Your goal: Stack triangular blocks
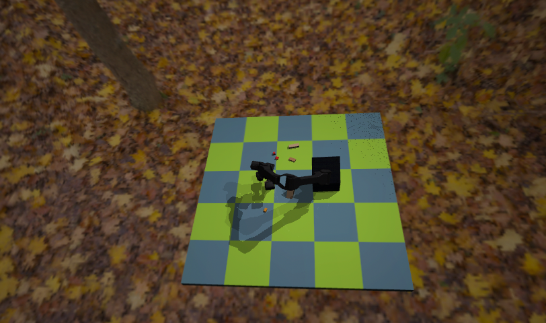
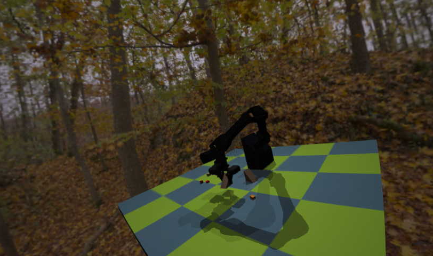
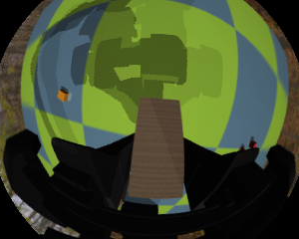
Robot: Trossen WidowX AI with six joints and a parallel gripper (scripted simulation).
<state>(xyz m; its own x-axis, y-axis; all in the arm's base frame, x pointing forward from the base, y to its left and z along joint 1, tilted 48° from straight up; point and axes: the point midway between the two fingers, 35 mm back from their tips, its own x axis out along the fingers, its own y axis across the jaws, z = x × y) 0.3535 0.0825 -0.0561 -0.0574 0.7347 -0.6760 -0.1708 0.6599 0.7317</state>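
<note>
My gripper (image 1: 264, 181) (image 2: 225, 181) (image 3: 156, 137) is shut on a brown wood-grain triangular block (image 2: 224, 182) (image 3: 158, 119), with one finger on each side of it. The held block is lifted off the table, with a gap below it. It is hidden under the hand in the top view. The other triangular block (image 1: 290, 194) (image 2: 250, 176) stands apart on the table, between the gripper and the robot's base, with a sloped side showing in the exterior view.
A small orange block (image 1: 265, 210) (image 2: 252, 197) (image 3: 63, 95) lies on the near side. Two small red pieces (image 1: 276, 157) (image 2: 207, 181) lie beyond the hand. Two tan pieces, one longer (image 1: 293, 146) and one shorter (image 1: 292, 159), lie farther back. The black base (image 1: 325, 180) (image 2: 258, 155) stands behind.
</note>
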